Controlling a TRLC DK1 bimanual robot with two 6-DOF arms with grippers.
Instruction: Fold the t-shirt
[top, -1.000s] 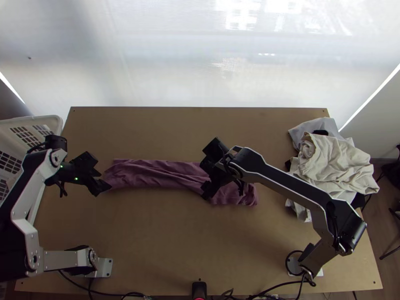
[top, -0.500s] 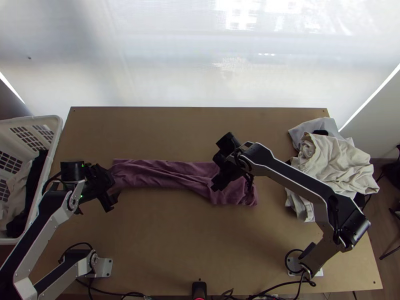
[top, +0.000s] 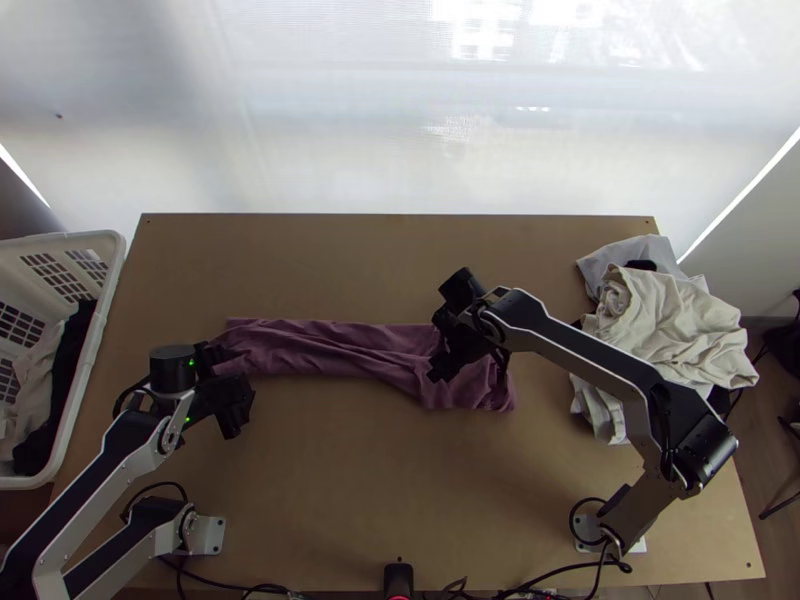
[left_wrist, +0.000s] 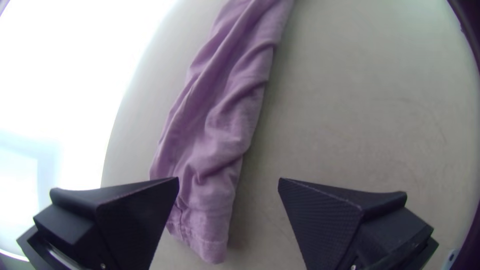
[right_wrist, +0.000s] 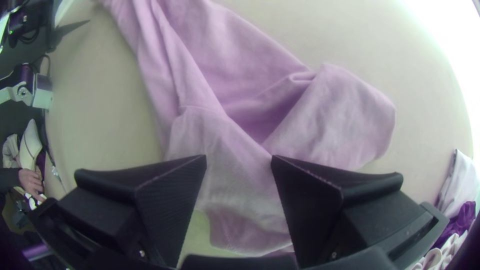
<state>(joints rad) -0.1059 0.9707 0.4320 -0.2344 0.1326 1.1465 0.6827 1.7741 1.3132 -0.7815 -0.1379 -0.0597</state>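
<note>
1. T-shirt (top: 320, 348): purple, lying across the middle of the table (top: 400, 480) as a long, narrow, wrinkled strip. End on the right arm's side is wider, with a flap angled away from the main strip.
2. Left gripper (top: 243, 385): at the strip's end on its own side. Fingers (left_wrist: 325, 220) wide apart, nothing clamped. In its wrist view one finger overlaps the cloth's edge, the other has bare table behind it.
3. Right gripper (top: 455, 350): over the wider end. Fingers (right_wrist: 312, 200) apart, cloth visible in the gap, unclamped. Looks like it's just above the fabric, but height is hard to judge from here.
4. White basket (top: 114, 262): beside the table on the left arm's side, dark cloth (top: 62, 385) and lighter cloth (top: 32, 385) inside.
5. Cream cloth (top: 665, 330): bunched on a pile at the right arm's side, grey cloth (top: 625, 255) poking out beyond it.
</note>
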